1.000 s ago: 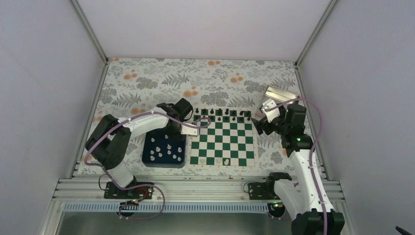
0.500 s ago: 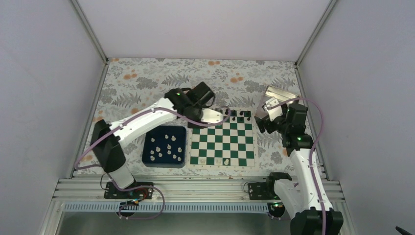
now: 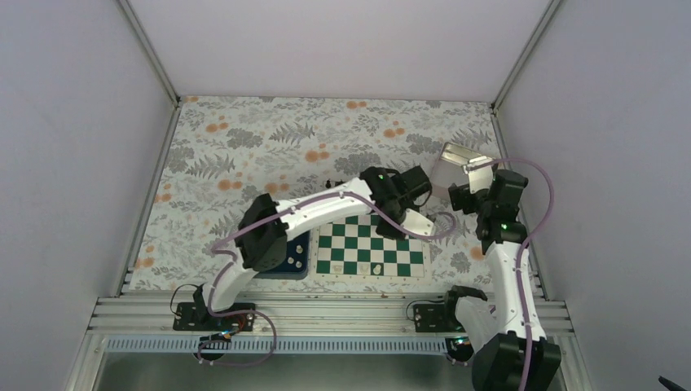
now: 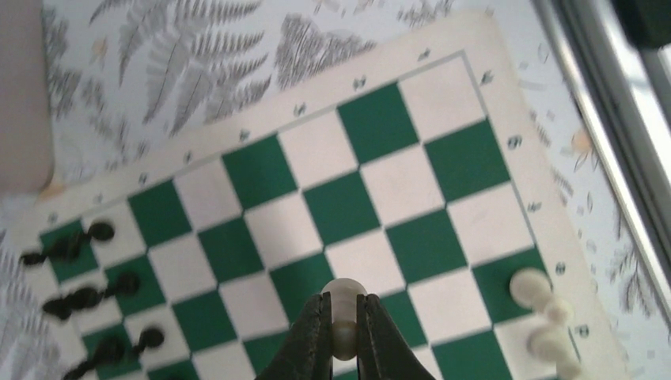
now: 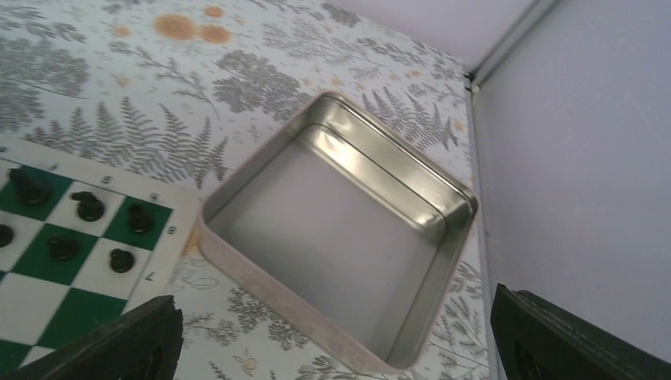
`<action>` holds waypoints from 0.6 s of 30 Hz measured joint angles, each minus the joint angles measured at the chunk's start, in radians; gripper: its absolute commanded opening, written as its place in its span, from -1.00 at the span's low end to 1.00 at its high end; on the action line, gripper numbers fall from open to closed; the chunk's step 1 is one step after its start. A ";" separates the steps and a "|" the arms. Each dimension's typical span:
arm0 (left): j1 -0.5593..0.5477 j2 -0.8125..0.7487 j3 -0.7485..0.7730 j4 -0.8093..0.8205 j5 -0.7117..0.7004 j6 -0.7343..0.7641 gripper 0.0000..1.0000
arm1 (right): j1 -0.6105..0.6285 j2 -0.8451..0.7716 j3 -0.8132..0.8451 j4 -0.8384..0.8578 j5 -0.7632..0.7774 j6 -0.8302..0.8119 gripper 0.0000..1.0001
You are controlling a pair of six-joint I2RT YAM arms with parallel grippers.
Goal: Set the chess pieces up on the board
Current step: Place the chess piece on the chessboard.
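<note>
Two white arms work over the fern-and-flower patterned surface, seen from above. The left arm stretches across the flat green-and-white checked chessboard toward its far right corner. It hides part of the dark navy square tray that lies just beside the board's left edge. A couple of tiny cream chess pieces stand on the board's near row. The right arm is off to the board's right, with its head near a shiny square metal tin.

From the left wrist, the left tool is clamped tight on a round-headed cream piece over the checks. The piece is held clear of the board. Two more cream figures stand in edge squares at the lower right. Small black chess pieces line the board's edge at the left.

From the right wrist, the right tool hangs with its jaws spread wide, gripping nothing. Its dark fingers frame the open-topped tin. The tin sits just beside the board's corner, where several black pieces stand.
</note>
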 measured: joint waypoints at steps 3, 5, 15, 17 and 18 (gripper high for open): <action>-0.029 0.064 0.070 -0.007 0.027 0.002 -0.92 | -0.011 0.018 0.000 0.014 0.034 0.004 1.00; -0.044 0.103 0.113 -0.013 0.044 0.003 -0.92 | -0.016 0.032 0.000 0.021 0.056 0.008 1.00; -0.075 0.275 0.274 -0.061 0.082 0.010 -0.92 | -0.021 0.067 0.000 0.037 0.101 0.012 1.00; -0.080 0.302 0.296 -0.072 0.087 0.014 -0.92 | -0.021 0.067 0.000 0.039 0.101 0.013 1.00; -0.083 0.313 0.303 -0.077 0.088 0.016 -0.92 | -0.021 0.067 0.000 0.039 0.101 0.014 1.00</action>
